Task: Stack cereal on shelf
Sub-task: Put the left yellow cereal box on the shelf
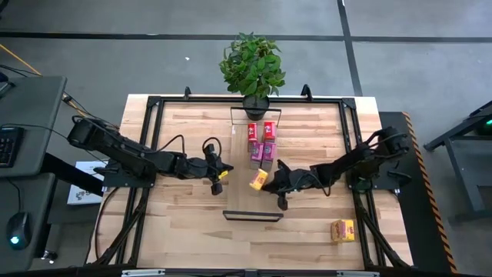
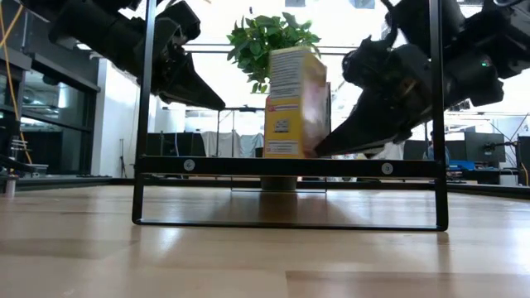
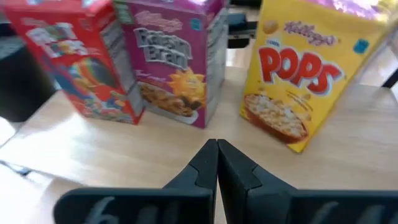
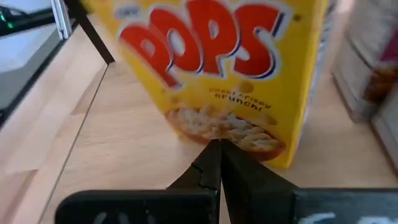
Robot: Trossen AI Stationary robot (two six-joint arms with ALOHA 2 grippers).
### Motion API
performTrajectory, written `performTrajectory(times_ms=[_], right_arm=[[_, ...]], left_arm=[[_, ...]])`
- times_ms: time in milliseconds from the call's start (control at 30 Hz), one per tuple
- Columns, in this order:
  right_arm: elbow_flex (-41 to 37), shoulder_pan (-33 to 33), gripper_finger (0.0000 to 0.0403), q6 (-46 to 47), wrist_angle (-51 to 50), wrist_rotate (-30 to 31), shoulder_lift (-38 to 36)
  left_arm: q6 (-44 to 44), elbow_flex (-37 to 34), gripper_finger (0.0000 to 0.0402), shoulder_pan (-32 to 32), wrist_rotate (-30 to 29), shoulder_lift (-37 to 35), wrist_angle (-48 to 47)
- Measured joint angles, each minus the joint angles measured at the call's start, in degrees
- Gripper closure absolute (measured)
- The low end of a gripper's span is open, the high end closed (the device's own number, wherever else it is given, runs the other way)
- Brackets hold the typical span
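Note:
A yellow-orange Pops cereal box (image 1: 258, 180) stands on the long light-wood shelf (image 1: 252, 201), turned askew. On the shelf beyond it stand two red boxes (image 1: 260, 129) and two pink-magenta boxes (image 1: 260, 151). My right gripper (image 1: 270, 185) is shut, at the yellow box's side toward the table's right edge. My left gripper (image 1: 218, 178) is shut and touches nothing, left of the shelf. Its wrist view shows a red box (image 3: 81, 62), a magenta box (image 3: 171, 62) and the yellow box (image 3: 305, 74). A second yellow-orange box (image 1: 343, 229) lies on the tabletop at the near right. My right gripper meets the yellow box's printed front low down, near its bottom edge (image 4: 217, 134), with the tips of its shut fingers (image 2: 325, 149). The fingers come slanting down from the table's right side. The box stands on its bottom on the shelf. I cannot be sure that the tips touch it.
A potted plant (image 1: 254, 65) stands at the shelf's far end. The shelf's black end frames (image 1: 252, 216) rise at its near and far ends. Black rails (image 1: 146, 138) run along the table's left, right and far sides. There is free tabletop at the near left.

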Motion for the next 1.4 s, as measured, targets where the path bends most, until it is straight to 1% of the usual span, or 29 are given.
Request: performTrajectory(times_ms=[100,267,467,633,767,967,1200,1400], right_arm=[[2.84,-0.44,0.0403,-2.15,-1.95,-0.17,2.1],[6.91,-0.66,0.0403,-4.33,-10.34,0.06,2.72],[7.58,-0.68,0.0403,-4.7,-14.74,0.33,1.52],[7.43,-0.66,0.0403,-5.13,-19.41,2.38,-1.44],[7.32,-0.68,0.0403,-5.17,-19.67,2.79,-3.48],[7.32,-0.68,0.0403,-6.23,-19.93,5.18,-5.02],[7.32,-0.68,0.0403,-6.62,-19.59,10.83,-5.08],[7.32,-0.68,0.0403,-6.39,-18.48,13.51,-5.08]], left_arm=[[-0.26,0.02,0.0401,0.0,-1.64,-0.98,-1.33],[-1.01,0.0,0.0401,-0.05,-2.13,-1.4,-2.86],[-1.45,0.0,0.0401,-0.11,-2.13,-1.4,-3.6],[-1.64,0.0,0.0401,-0.11,-1.28,-1.4,-3.49],[-1.64,0.0,0.0401,-0.11,-0.71,-1.38,-3.35],[-1.72,0.0,0.0401,-0.11,-0.62,-1.38,-3.06],[-3.06,0.0,0.0401,-0.13,-0.58,-1.38,-3.06],[-3.16,0.0,0.0401,-0.13,-0.6,-1.36,-2.62]])
